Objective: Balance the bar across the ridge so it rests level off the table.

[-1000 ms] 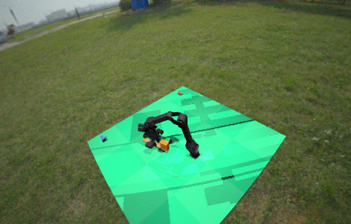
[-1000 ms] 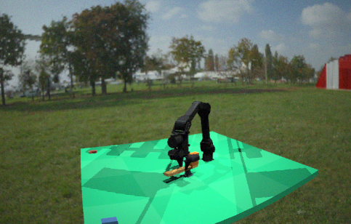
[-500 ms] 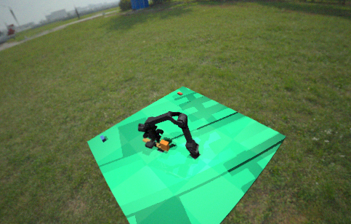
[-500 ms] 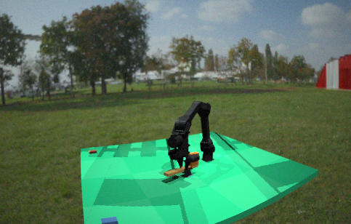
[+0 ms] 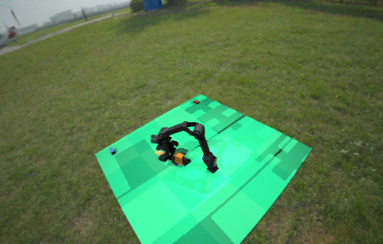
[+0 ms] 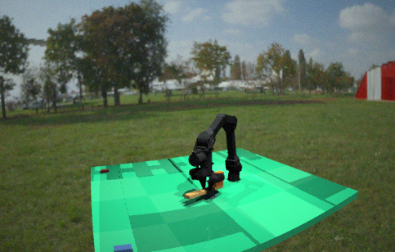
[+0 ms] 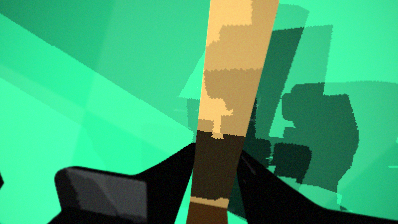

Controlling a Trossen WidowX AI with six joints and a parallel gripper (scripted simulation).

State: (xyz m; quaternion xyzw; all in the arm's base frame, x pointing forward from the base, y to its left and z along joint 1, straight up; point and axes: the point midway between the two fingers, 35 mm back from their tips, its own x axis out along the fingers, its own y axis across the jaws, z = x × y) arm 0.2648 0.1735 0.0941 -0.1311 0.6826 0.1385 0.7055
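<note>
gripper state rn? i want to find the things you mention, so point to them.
Gripper (image 5: 169, 157) (image 6: 205, 188) (image 7: 216, 151): closed on the bar (image 6: 195, 194) (image 7: 235, 75).

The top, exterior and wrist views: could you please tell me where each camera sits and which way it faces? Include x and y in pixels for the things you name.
Top: high up, looking obliquely down on the green table (image 5: 212, 210) (image 6: 285, 209) (image 7: 45, 125); the whole arm shows.
Exterior: lower, beside the table, looking across it; the whole arm shows.
Wrist: on the arm, looking past the tool's black fingers along the bar (image 6: 195, 194) (image 7: 232, 85).
Top and exterior share the blue block (image 5: 112, 150) (image 6: 123, 248).
</note>
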